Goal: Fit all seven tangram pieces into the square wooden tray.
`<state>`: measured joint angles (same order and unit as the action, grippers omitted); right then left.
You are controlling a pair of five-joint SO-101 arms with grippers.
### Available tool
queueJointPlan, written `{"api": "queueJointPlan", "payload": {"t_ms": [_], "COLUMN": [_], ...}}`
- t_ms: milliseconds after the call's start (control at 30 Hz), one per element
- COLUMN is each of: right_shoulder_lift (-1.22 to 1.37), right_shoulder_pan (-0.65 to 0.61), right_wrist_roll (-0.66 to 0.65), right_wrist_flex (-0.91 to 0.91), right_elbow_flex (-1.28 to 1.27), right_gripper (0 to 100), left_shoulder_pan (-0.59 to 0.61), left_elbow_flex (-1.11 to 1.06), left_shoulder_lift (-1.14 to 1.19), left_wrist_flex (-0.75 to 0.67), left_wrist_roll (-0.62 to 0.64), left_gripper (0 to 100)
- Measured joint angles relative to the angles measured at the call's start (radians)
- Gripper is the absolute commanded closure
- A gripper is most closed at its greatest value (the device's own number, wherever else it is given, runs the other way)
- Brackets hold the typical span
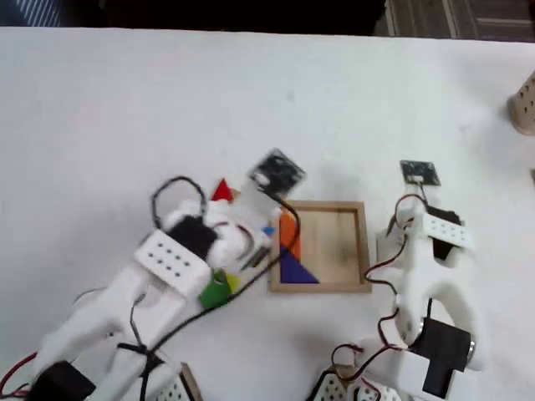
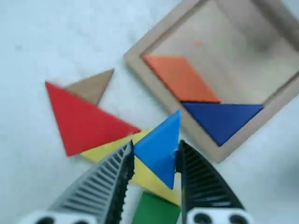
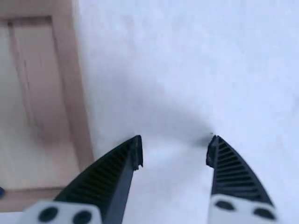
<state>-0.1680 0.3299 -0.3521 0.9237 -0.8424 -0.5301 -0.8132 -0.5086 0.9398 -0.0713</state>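
My left gripper (image 2: pixel 154 150) was clamped on the light blue triangle (image 2: pixel 159 140), one finger at each side. Under it lay the yellow piece (image 2: pixel 147 182), with the green piece (image 2: pixel 156 210) closer to my wrist. Just beyond, the red triangle (image 2: pixel 79 116) touched the yellow piece, and the tan triangle (image 2: pixel 93 86) touched the red. Farther ahead sat the tray (image 2: pixel 154 37), holding the navy triangle (image 2: pixel 222 119) and the orange parallelogram (image 2: pixel 180 79). My right gripper (image 3: pixel 174 149) hung open over the table (image 3: pixel 210 70), with the tray's rim beside one finger.
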Motion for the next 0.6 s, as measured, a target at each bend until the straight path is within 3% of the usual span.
{"api": "queueJointPlan", "payload": {"t_ms": [167,400,600], "right_shoulder_lift": [0.000,0.000,0.000], "right_shoulder_pan": [0.064,0.098,0.097], "right_wrist_roll": [0.000,0.000,0.000], "right_wrist_flex": [0.000,0.000,0.000], "right_elbow_flex": [0.000,0.000,0.000], "right_gripper": [77.6,77.6,77.6], "left_shoulder_pan": [-0.121,-0.253,-0.273], "left_elbow_flex": [0.052,0.330,0.517], "left_shoulder_lift": [0.115,0.506,0.767], "left_wrist_flex": [-0.110,-0.129,-0.129], "left_wrist_roll": [0.000,0.000,0.000], "left_gripper": [90,90,86]}}
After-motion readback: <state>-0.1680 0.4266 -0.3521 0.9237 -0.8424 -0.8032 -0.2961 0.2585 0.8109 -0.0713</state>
